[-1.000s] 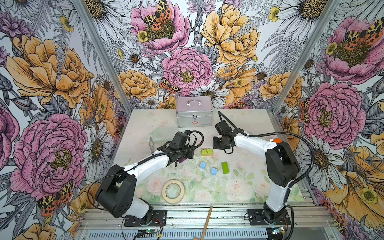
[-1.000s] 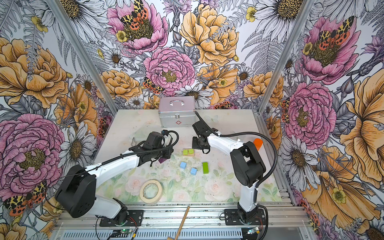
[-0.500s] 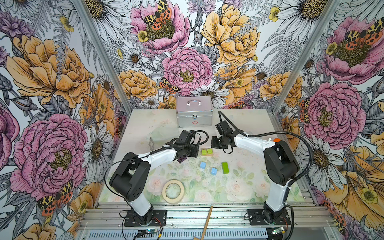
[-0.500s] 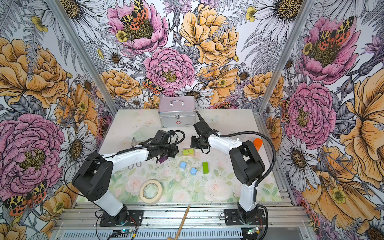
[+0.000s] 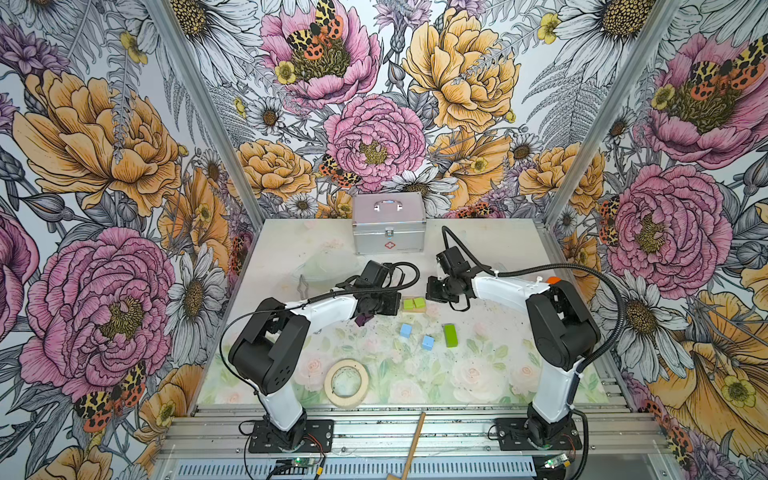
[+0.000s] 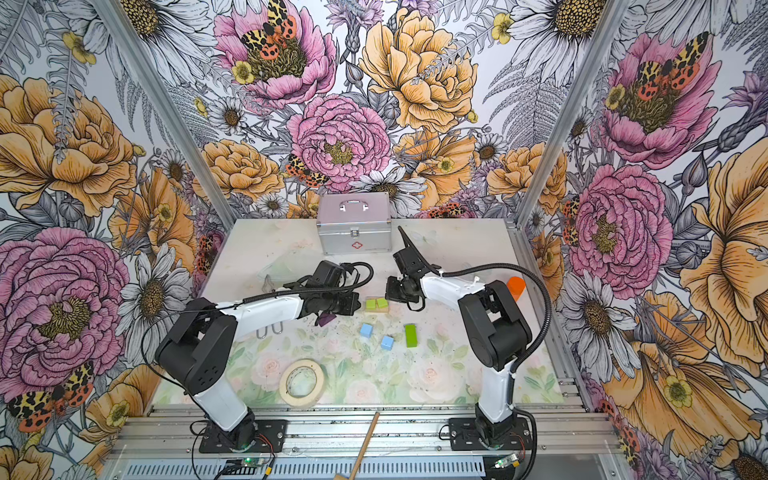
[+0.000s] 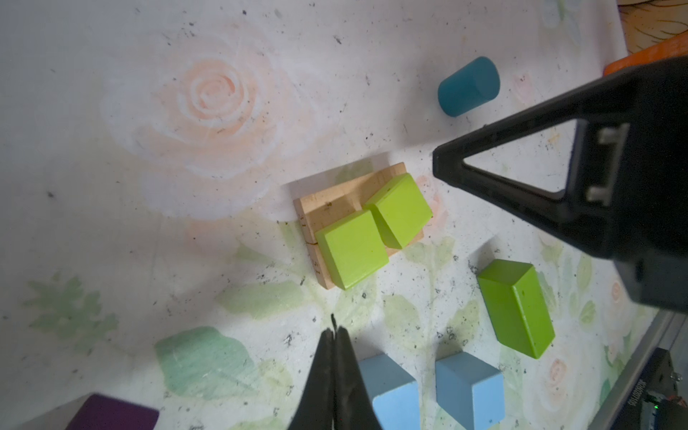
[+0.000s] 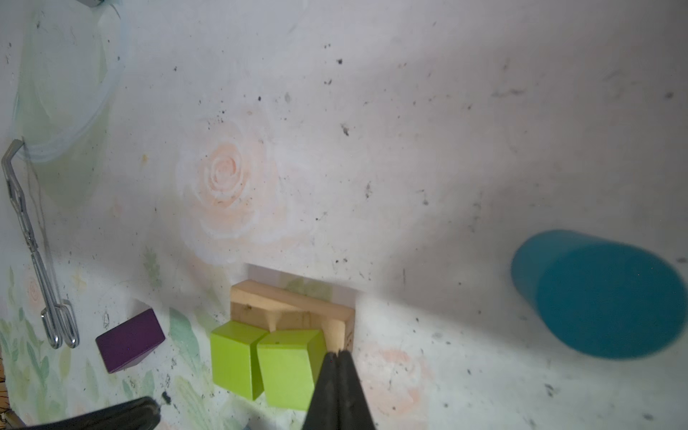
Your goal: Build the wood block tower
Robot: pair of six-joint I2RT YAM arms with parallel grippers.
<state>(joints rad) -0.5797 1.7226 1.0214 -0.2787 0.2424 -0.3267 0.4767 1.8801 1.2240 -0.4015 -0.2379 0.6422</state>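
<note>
Two tan bars (image 7: 335, 201) lie side by side with two lime-green cubes (image 7: 352, 247) on top, seen mid-table in both top views (image 5: 414, 304). My left gripper (image 7: 334, 329) is shut and empty, a short way off this stack, next to a light-blue cube (image 7: 394, 387). A second light-blue cube (image 5: 428, 342) and a long green block (image 5: 450, 335) lie nearer the front. My right gripper (image 8: 338, 353) is shut and empty, its tips at the bar's end beside a green cube. The purple block (image 5: 363, 320) lies under the left arm. The teal cylinder (image 8: 599, 294) stands upright beyond the stack.
A silver case (image 5: 388, 224) stands at the back wall. The tape roll (image 5: 346, 382) lies near the front edge and an orange container (image 6: 515, 286) sits behind the right arm. Metal tongs (image 8: 37, 253) and a clear plastic piece (image 5: 328, 266) lie at the left.
My left gripper has moved right, closer to the stack of bars and green cubes. The right gripper has shifted only slightly beside the stack. Both stayed shut.
</note>
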